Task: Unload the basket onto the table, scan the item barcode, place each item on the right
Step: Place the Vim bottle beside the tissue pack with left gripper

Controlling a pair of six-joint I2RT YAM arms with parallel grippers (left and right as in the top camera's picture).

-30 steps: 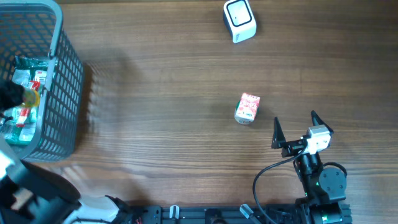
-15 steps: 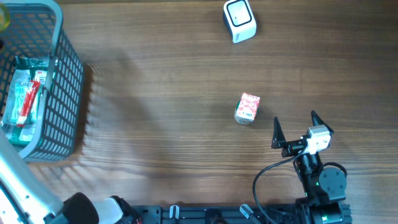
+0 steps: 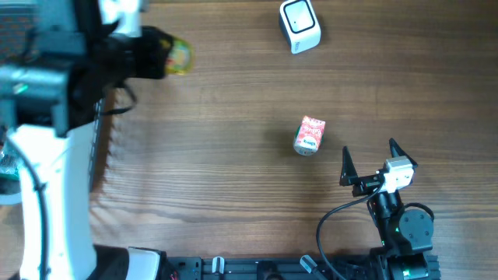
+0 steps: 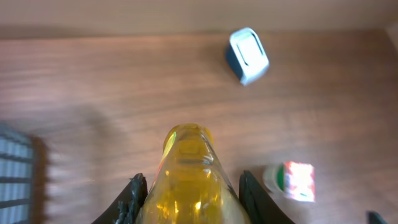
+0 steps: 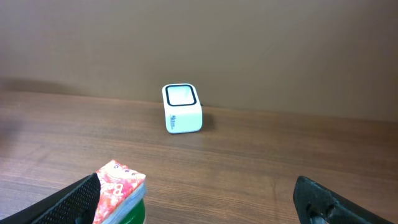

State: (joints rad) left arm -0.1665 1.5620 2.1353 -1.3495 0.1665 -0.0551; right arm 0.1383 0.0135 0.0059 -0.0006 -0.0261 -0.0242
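Yellow translucent bottle point(image 4: 188, 177) sits clamped between the fingers of my left gripper point(image 3: 154, 54), held above the far left part of the brown wooden table point(image 3: 233, 93) and well apart from the white box-shaped scanner point(image 3: 299, 25). A small red-and-white carton point(image 3: 310, 134) lies mid-table. My right gripper point(image 3: 369, 148) is near that carton, its jaws spread wide with nothing between them.

Glossy yellow plastic bottle point(image 4: 189, 180), matt wood-grain table point(image 3: 233, 194)
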